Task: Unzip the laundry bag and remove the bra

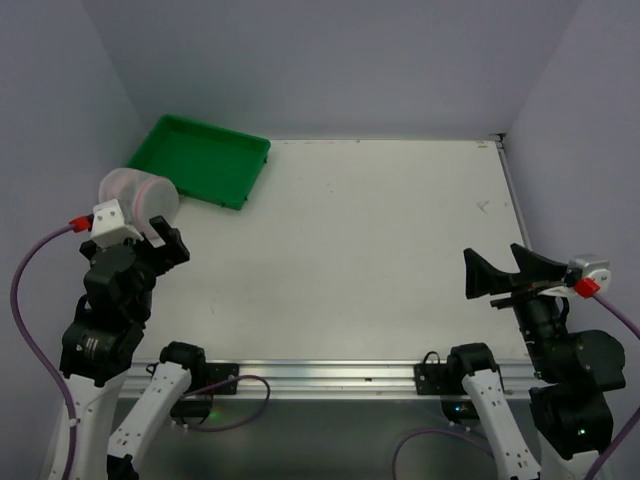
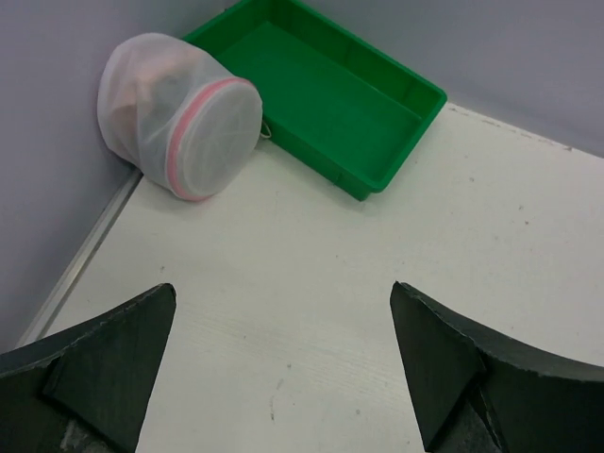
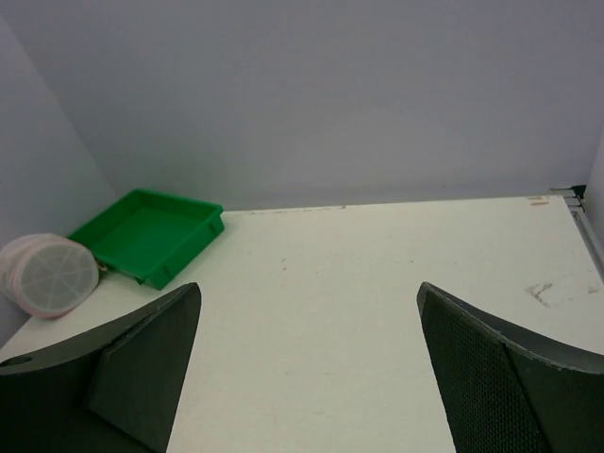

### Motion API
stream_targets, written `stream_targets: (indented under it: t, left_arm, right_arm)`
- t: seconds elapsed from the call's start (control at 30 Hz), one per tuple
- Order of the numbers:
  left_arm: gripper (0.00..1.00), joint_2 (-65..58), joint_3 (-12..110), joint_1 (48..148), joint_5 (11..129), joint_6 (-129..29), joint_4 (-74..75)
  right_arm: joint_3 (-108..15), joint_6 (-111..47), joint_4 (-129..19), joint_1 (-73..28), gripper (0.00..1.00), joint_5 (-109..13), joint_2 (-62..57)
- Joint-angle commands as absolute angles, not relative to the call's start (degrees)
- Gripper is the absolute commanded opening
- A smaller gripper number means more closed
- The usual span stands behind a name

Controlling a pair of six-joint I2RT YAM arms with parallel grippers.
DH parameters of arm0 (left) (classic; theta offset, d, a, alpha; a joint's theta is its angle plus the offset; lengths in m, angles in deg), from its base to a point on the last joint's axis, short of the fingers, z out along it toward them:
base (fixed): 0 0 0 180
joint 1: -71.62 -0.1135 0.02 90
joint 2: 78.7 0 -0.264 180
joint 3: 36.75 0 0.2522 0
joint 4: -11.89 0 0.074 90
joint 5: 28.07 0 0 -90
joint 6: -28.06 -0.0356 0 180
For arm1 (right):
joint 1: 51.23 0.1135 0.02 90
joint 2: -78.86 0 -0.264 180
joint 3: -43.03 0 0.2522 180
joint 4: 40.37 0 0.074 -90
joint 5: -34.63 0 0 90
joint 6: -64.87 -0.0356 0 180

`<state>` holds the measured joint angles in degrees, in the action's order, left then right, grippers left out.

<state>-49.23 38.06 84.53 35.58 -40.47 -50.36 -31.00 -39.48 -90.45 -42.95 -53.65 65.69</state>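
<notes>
Laundry bag (image 2: 179, 115) is lying on its side on the bench (image 1: 380, 250), just beside the green tray (image 2: 396, 160) on the tray's left-hand side, pressed into the corner where the bench is meeting the wall. Its flat round face is turning toward the arms, so the pink zipper rim (image 2: 189, 127) is showing as a ring around that face. The rim is looking closed as far as the views are showing, and the mesh is blurring whatever is sitting inside, so the bra cannot be made out for certain. Left gripper (image 2: 283, 297) is hovering above bare bench on the near side of the tray, jaws spread wide and holding nothing, and it is pointing toward the bag, probably because that arm is the nearer one for a first grasp. Right gripper (image 3: 309, 293) is hanging well apart from the tray, over the opposite side of the bench, also spread wide and empty, likely waiting to pull the zipper once the bag is being steadied. Neither is touching the bag.
</notes>
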Motion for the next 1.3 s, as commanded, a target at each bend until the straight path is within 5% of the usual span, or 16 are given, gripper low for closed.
stream_targets:
  t: [0.0, 0.4, 0.73, 1.27]
  left_arm:
    - [1.00, -47.5, 37.0, 85.0, 33.6, -40.1, -47.4]
    - [1.00, -28.3, 31.9, 84.9, 31.8, -40.7, -32.6]
    - [1.00, -0.5, 42.8, 72.9, 30.1, -42.3, -26.7]
    - [1.00, 20.4, 52.6, 65.3, 12.7, -53.1, -17.5]
  right_arm:
    - [-30.0, -40.1, -87.9, -42.7, 0.99, -51.1, 64.6]
    - [-24.3, -45.3, -83.8, -42.7, 0.99, -42.7, 54.7]
    - [-19.2, -47.4, -76.9, -42.7, 0.99, -25.9, 46.7]
    - [-12.7, -50.4, -70.6, -42.5, 0.99, -17.5, 47.0]
